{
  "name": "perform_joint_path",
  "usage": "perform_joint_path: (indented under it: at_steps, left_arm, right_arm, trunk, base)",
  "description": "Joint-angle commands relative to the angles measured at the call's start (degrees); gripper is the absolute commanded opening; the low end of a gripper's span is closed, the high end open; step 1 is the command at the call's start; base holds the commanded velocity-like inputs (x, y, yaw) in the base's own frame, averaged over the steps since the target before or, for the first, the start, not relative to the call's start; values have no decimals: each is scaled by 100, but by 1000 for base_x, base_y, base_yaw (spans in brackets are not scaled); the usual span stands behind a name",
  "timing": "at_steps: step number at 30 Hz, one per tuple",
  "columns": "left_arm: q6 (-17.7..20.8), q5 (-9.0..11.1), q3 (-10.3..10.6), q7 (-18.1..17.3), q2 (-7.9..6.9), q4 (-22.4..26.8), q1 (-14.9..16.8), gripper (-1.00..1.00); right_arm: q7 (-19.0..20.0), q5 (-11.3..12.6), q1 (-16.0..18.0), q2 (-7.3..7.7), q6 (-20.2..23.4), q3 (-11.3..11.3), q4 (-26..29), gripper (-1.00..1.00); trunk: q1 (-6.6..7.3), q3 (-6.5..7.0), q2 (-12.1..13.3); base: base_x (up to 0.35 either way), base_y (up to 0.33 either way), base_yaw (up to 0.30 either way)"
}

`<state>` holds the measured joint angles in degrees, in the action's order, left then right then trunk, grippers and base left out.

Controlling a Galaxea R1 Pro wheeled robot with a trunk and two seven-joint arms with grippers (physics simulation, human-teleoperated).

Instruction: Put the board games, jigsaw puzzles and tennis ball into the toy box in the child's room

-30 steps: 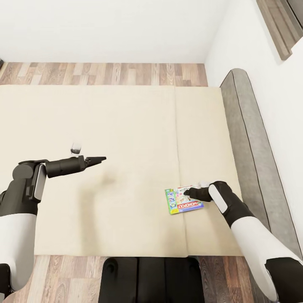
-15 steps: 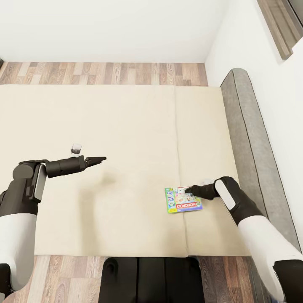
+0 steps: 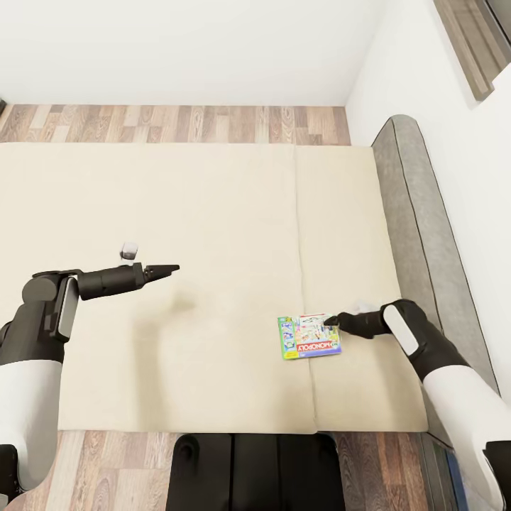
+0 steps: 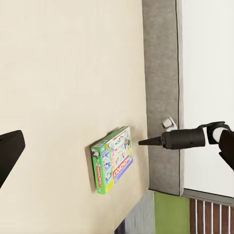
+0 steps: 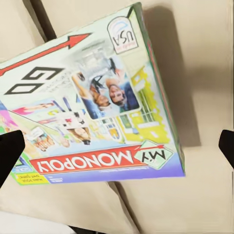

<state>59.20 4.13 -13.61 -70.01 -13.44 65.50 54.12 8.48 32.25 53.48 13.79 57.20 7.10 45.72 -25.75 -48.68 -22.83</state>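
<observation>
Right gripper (image 3: pixel 333 323): fingers spread apart, tips at the headboard-side edge of the white-and-green board game (image 3: pixel 309 337), which lies flat on the bed (image 3: pixel 213 206). Left gripper (image 3: pixel 172 268): fingers spread apart, over bare sheet, well apart from the box.

Even, bright, diffuse light fills all three views, with no glare or hotspots on the beige bed (image 3: pixel 213 213) or the white wall (image 3: pixel 184 50). Shadows are soft: a faint smudge lies on the sheet beneath the left gripper (image 3: pixel 170 268), and in the right wrist view the board game (image 5: pixel 92 102) casts a pale grey shadow beside its edge. The head view is crisp, while that close-up box print looks slightly soft and the dark fingertips (image 5: pixel 9 151) at the frame edges are blurred.
</observation>
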Motion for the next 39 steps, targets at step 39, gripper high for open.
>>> perform_joint_path:
  at_steps: [39]
  left_arm:
    - [48,-88,-1,-4,8,-2,3,100]
  right_arm:
    - [1124,-157,5,127,-613,-64,-643,100]
  trunk:
    - [-3,-25,-9]
  base:
    - [0,0,0]
